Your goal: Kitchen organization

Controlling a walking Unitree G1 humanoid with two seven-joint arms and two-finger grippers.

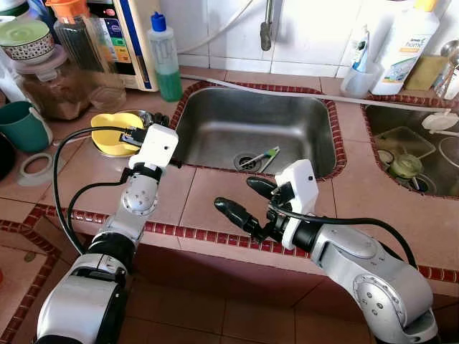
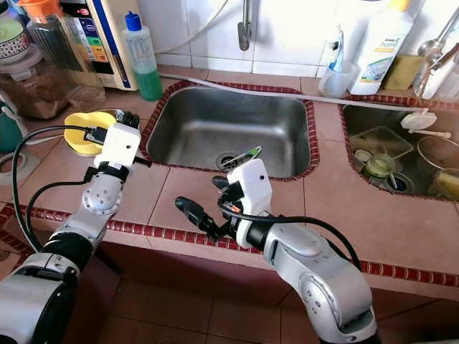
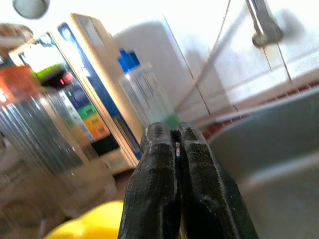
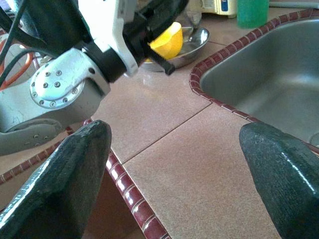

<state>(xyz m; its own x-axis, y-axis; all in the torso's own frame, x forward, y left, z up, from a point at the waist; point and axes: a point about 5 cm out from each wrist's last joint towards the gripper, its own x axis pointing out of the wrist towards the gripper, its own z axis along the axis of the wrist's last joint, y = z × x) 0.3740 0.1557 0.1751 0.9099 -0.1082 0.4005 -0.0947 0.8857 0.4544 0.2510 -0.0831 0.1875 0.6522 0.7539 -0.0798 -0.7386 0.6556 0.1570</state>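
Right gripper [image 1: 245, 196] hovers above the tiled counter [image 1: 215, 193] just in front of the sink [image 1: 251, 125], its two black fingers [image 4: 70, 169] spread wide apart and holding nothing. Left gripper [image 3: 172, 144] is over the counter at the sink's left edge, near the yellow lid [image 1: 115, 136] that lies in a metal dish; its fingers are pressed together and nothing is between them. Inside the sink a small brush [image 1: 262, 155] with green on it lies beside the drain. Behind the left gripper stands a green bottle [image 1: 166, 61] with a blue cap, and further left a glass jar [image 1: 54, 82] and a teal cup [image 1: 23, 125].
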